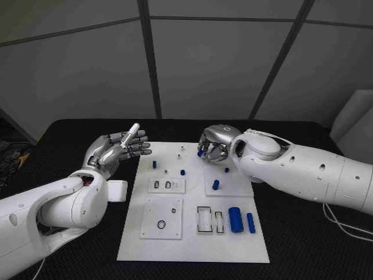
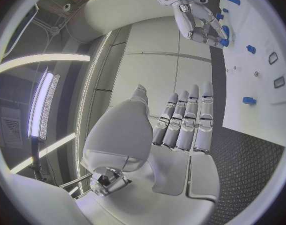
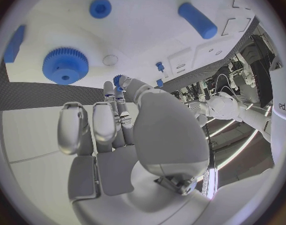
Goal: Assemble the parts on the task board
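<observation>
The white task board (image 1: 195,239) lies in the middle of the black table. My right hand (image 1: 213,144) hovers over its far end and pinches a small blue part (image 1: 201,153) between thumb and fingertips; the right wrist view shows that part (image 3: 117,79) at the fingertips, above the board. A blue gear (image 3: 65,65) and a blue cylinder (image 3: 197,20) lie on the board near the right hand (image 3: 127,130). My left hand (image 1: 115,149) is raised off the board's left side, fingers (image 2: 183,117) straight and apart, holding nothing.
Two blue cylinders (image 1: 235,219) (image 1: 250,222) lie near the board's right edge beside rectangular slots (image 1: 205,219). Another blue cylinder (image 1: 215,185) and small blue pegs (image 1: 182,172) (image 1: 154,164) stand mid-board. A ring (image 1: 161,224) sits in a recess at the near left.
</observation>
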You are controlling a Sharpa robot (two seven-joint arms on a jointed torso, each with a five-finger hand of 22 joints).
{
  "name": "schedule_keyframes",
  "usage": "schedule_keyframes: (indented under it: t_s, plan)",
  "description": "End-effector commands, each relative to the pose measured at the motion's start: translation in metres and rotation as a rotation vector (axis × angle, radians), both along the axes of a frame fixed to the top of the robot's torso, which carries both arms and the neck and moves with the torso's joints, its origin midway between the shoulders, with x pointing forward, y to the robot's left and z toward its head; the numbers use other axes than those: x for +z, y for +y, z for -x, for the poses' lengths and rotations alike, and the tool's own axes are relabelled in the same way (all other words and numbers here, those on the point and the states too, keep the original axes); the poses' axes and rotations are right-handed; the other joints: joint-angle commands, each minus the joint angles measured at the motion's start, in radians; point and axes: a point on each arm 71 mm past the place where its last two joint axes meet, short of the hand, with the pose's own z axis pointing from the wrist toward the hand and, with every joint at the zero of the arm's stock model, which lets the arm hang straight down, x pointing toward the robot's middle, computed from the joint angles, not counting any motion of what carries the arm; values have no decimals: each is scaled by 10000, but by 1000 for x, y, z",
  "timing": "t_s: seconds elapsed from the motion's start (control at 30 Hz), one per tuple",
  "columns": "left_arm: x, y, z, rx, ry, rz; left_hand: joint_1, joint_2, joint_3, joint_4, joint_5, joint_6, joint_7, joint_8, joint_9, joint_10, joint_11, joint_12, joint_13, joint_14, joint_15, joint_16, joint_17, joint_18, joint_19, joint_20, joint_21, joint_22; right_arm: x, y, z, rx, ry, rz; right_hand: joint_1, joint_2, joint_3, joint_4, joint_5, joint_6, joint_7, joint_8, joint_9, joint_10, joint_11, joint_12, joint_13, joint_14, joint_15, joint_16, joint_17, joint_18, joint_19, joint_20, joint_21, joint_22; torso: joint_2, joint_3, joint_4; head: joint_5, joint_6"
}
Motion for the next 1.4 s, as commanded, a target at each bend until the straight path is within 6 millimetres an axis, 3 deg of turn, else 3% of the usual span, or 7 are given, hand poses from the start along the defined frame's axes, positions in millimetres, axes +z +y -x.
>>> schedule_keyframes:
  t_s: [0.03, 0.37, 0.6, 0.7, 1.4]
  plan:
    - [1, -1, 0, -95, 10, 83, -19, 30, -56, 11, -65, -32, 39, -67, -12, -40, 2, -48, -8, -55, 18, -44, 8, 34, 31, 9, 32, -14, 9, 1, -3, -355, -699, -567, 31, 135, 65, -14, -71, 62, 5, 41, 30, 71, 3, 12, 16, 307, -80, 44, 20, -115, 73, -8, 65, 18, 6, -15, 44, 18, 1]
    - [1, -4, 1, -146, 33, 111, -12, 31, -59, 9, -65, -32, 39, -69, -12, -42, 3, -51, -8, -60, 20, -49, 9, 34, 27, 11, 28, -16, 10, 15, -17, -498, -860, -582, 3, 159, 95, 10, -206, 107, 0, 48, 39, 91, 2, -2, 18, 309, -80, 91, 59, -122, 91, -10, 89, 60, 25, -14, 49, -16, 94]
    - [1, -4, 0, -116, 78, 87, -2, 32, -64, 5, -65, -31, 39, -73, -11, -43, 5, -56, -7, -67, 23, -58, 9, 33, 21, 13, 24, -19, 8, 27, -27, -527, -777, -475, -43, 186, 105, 49, -294, 133, -10, 50, 46, 99, 0, -12, 18, 307, -81, 115, 72, -125, 94, -10, 99, 76, 51, -41, 91, 7, 142]
    - [0, -5, 0, -89, 104, 69, 7, 28, -74, 5, -64, -28, 37, -76, -9, -42, 5, -60, -6, -77, 27, -69, 10, 32, 13, 15, 18, -22, 7, 33, -29, -476, -676, -432, -68, 192, 104, 68, -348, 131, -11, 44, 46, 95, 2, -19, 17, 304, -80, 117, 66, -123, 87, -9, 98, 71, 48, -25, 78, 51, 140]
    - [1, -7, 0, -118, 148, 73, 9, 20, -85, 6, -64, -21, 34, -77, -8, -37, 4, -62, -5, -84, 28, -77, 11, 32, 8, 17, 14, -25, 3, 52, -35, -202, -322, -324, -137, 185, 89, 114, -385, 109, -3, 20, 41, 78, 12, -34, 13, 296, -74, 124, 54, -125, 86, -7, 104, 82, 76, -30, 72, 75, 35]
